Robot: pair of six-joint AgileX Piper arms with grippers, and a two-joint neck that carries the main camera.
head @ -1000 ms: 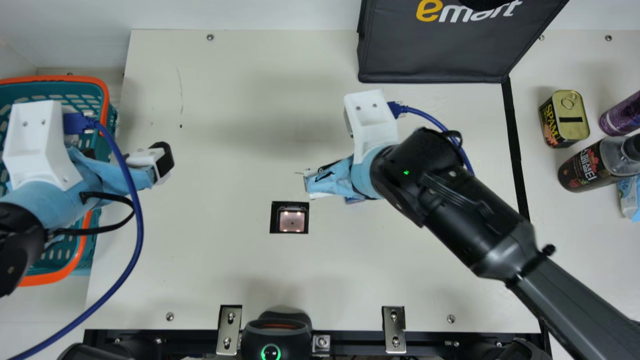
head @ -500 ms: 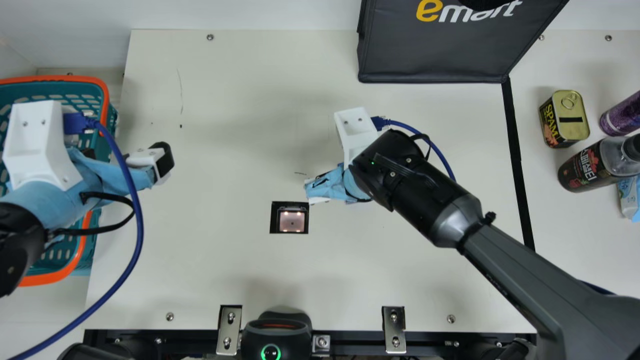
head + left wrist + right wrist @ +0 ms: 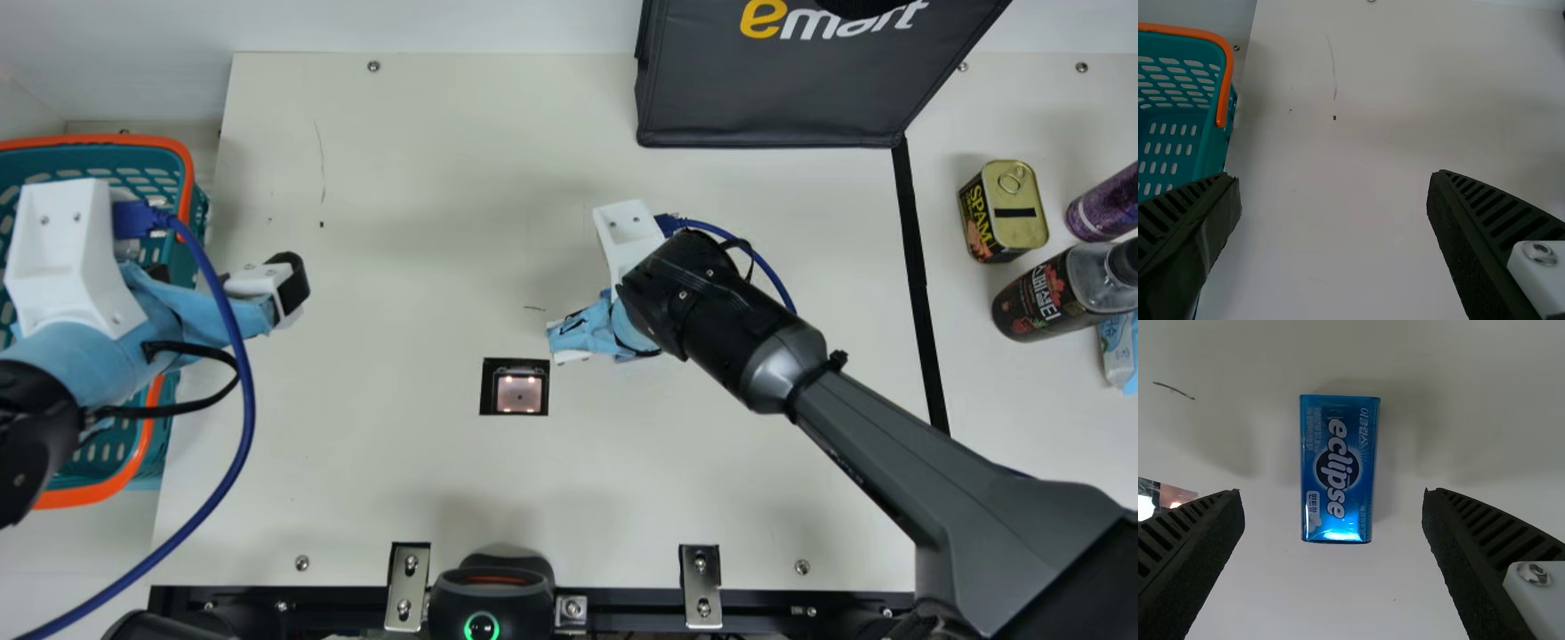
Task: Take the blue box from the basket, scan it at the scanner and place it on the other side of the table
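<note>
Blue box (image 3: 1338, 470) looks ready for pickup; the right tool (image 3: 1333, 495), wide open like the left tool (image 3: 1333, 176), should lower and grip.

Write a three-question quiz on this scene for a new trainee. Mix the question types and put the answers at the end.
1. True or false: the blue box lies on the table.

2. Multiple choice: what state is the right gripper in?
a) shut on the blue box
b) shut and empty
c) open, not gripping the blue box

3. Fill in the blank: in the main view, the rectangular metal can stands to the ____ of the black stripe.

Key: 1 true; 2 c; 3 right
</note>
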